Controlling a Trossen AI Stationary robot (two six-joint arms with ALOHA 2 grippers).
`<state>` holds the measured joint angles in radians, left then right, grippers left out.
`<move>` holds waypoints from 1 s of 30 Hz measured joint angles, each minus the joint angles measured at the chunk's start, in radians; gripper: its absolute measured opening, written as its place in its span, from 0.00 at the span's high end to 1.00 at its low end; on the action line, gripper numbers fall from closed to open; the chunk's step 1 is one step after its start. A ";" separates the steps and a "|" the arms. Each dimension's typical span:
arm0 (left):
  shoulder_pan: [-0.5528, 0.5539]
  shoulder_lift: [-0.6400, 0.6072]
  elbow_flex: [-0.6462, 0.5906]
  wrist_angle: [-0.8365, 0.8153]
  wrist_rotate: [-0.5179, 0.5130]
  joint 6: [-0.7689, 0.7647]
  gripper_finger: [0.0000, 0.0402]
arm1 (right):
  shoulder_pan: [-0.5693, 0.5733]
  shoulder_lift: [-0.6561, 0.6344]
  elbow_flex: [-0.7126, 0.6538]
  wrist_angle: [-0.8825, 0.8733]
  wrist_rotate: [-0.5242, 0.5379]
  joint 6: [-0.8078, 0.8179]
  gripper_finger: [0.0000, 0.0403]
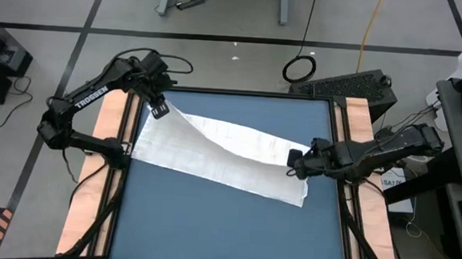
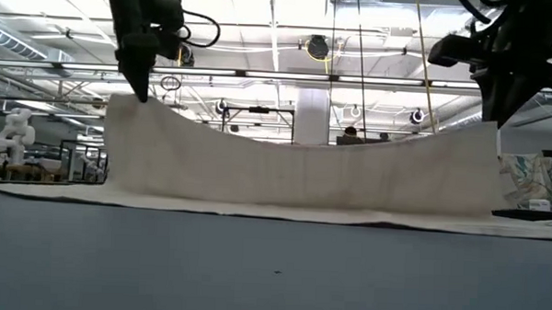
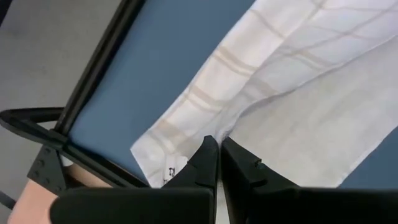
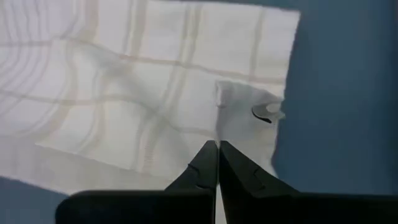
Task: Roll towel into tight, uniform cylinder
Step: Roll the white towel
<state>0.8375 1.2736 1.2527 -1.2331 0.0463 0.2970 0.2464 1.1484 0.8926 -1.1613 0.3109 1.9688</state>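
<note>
Towel (image 1: 229, 157) lies across the blue desk (image 1: 233, 226), its far edge lifted in a sagging sheet between two hands. The left hand (image 1: 159, 107) is pinched closed on the far-left corner, the right hand (image 1: 297, 164) closed on the corner at the right. To start a tight roll, both should probably carry the raised edge toward the near side level and together, keeping it taut so the fold lands straight.
</note>
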 joint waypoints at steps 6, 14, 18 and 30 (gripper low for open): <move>0.000 0.000 -0.036 -0.008 0.044 -0.002 0.97 | 0.076 0.000 -0.042 0.080 -0.004 0.095 1.00; -0.007 0.000 -0.038 -0.065 0.113 -0.003 0.97 | 0.142 -0.011 -0.027 0.021 -0.084 0.106 1.00; -0.016 0.000 -0.038 -0.103 0.131 -0.003 0.97 | 0.167 -0.016 -0.014 0.023 -0.083 0.110 1.00; -0.031 0.000 -0.038 -0.138 0.134 -0.003 0.97 | 0.176 -0.007 0.033 0.029 -0.084 0.051 1.00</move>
<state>0.8066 1.2732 1.2152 -1.3709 0.1806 0.2935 0.4221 1.1415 0.9257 -1.1328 0.2272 2.0198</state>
